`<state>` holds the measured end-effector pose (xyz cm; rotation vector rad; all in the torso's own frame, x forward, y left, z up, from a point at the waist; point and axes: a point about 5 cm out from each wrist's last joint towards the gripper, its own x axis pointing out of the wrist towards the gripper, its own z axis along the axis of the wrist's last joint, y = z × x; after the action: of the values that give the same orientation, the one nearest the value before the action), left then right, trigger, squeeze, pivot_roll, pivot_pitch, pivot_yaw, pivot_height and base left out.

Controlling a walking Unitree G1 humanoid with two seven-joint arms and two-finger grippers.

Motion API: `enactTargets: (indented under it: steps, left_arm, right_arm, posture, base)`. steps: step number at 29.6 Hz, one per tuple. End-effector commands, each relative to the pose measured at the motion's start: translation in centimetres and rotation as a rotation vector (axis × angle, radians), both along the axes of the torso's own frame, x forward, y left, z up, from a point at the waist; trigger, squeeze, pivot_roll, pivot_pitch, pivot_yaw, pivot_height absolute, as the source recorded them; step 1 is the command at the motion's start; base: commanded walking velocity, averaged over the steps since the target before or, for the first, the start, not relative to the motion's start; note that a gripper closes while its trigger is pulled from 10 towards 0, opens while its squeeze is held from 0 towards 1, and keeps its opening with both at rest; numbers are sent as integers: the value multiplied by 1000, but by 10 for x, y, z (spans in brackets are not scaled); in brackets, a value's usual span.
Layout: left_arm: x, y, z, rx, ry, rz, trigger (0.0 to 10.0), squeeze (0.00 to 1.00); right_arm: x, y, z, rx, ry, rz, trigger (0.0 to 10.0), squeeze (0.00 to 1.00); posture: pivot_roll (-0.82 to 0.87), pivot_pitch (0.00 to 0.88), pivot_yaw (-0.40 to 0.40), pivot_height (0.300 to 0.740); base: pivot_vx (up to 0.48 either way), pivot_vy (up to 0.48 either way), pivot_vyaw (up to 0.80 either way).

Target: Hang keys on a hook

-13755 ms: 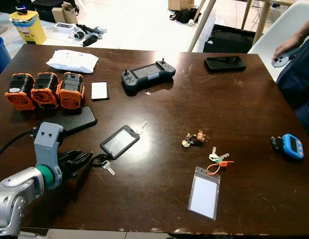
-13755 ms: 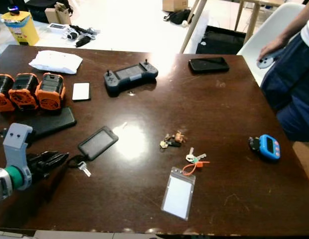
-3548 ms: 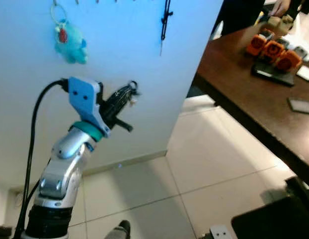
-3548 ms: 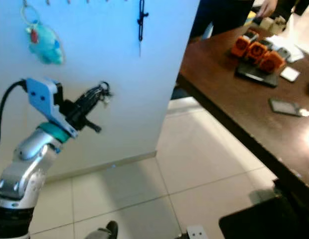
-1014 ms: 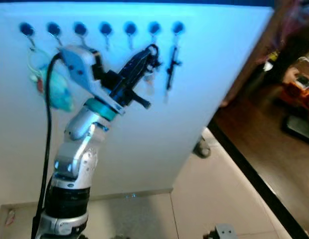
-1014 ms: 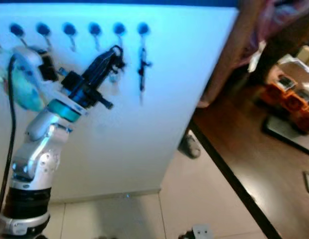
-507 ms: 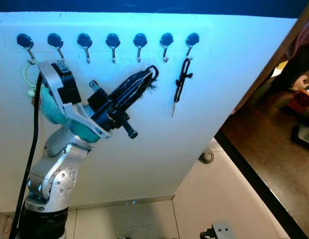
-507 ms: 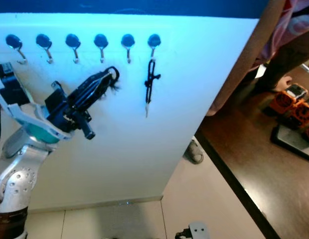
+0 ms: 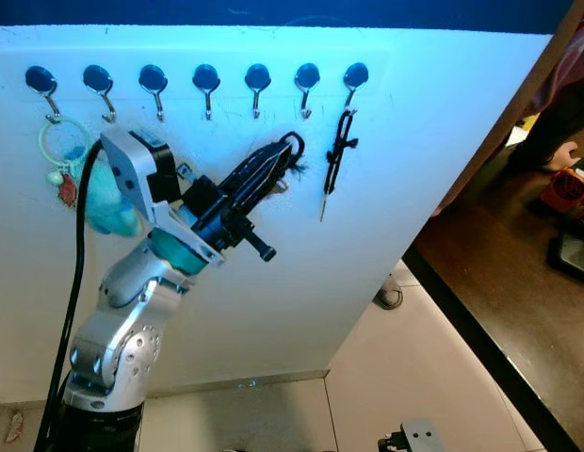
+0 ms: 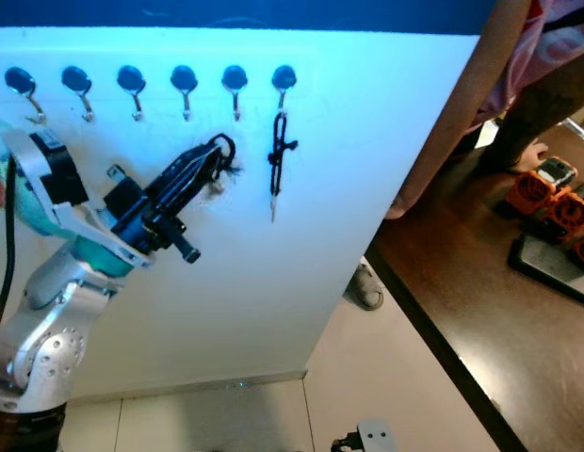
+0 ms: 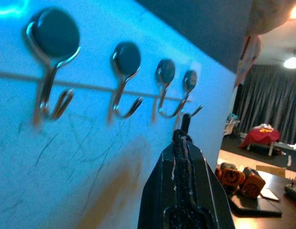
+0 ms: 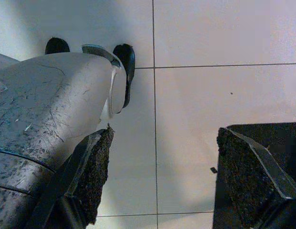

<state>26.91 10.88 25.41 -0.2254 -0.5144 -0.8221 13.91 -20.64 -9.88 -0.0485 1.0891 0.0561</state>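
Observation:
My left gripper is raised at a white board and is shut on the keys. Their black ring sticks out past the fingertips, and a small key dangles under them. The tip sits just below the row of metal hooks, between the fifth and sixth from the left, close to the board. In the left wrist view the shut fingers point at the hooks, with the ring at their end. My right gripper hangs open over the floor tiles.
A black key strap hangs from the rightmost hook. A teal plush on a ring hangs from the leftmost. A dark brown table with orange items stands at the right, and a person is beyond it.
My left arm has swung right, so the gripper with the keys sits a little further along under the hook row. The camera has shifted slightly.

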Motion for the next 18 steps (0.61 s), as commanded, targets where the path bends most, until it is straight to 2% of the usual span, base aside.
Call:
enactTargets:
  steps: [1, 6, 18]
  left_arm:
    - [-3, 0, -3, 4, 10, 14, 10000, 0]
    - [-5, 3, -3, -21, 14, 36, 10000, 0]
    - [-2, -10, 7, -33, -16, 26, 10000, 0]
  right_arm:
    - [-12, 14, -6, 51, 51, 14, 10000, 0]
    - [-13, 16, -7, 55, 53, 14, 10000, 0]
    - [-12, 17, -7, 58, 51, 14, 10000, 0]
  posture:
    - [70, 71, 43, 740]
    - [76, 77, 45, 740]
    - [70, 76, 49, 740]
  base:
    - [0, 0, 0]
    - [0, 0, 0]
    - [0, 0, 0]
